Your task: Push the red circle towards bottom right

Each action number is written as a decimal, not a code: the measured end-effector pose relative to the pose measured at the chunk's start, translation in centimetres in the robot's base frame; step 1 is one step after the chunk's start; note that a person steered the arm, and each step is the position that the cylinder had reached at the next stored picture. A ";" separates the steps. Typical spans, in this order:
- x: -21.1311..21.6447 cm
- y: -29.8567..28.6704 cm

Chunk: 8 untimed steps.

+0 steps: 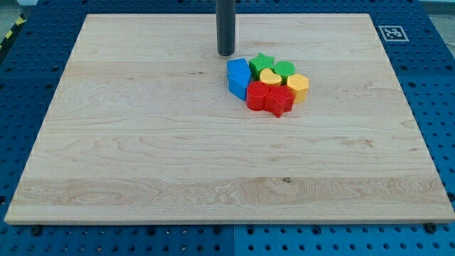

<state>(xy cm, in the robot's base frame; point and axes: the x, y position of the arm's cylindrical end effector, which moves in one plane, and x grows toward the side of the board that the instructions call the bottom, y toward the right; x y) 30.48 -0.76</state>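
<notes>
The red circle (257,94) lies in a tight cluster right of the board's middle, toward the view's top. It touches a red star (279,102) on its right and a blue block (238,77) on its upper left. A yellow heart (269,76), a green star (262,62), a green circle (284,69) and a yellow hexagon (298,86) sit above and to the right. My tip (226,53) rests on the board just above the blue block, up and left of the red circle, apart from the cluster.
The wooden board (142,142) lies on a blue perforated table (441,85). A black-and-white marker tag (392,32) sits past the board's top right corner.
</notes>
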 end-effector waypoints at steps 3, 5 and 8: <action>2.0 -3.1; 4.4 -3.4; 10.9 3.1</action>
<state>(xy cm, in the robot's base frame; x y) 41.43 2.35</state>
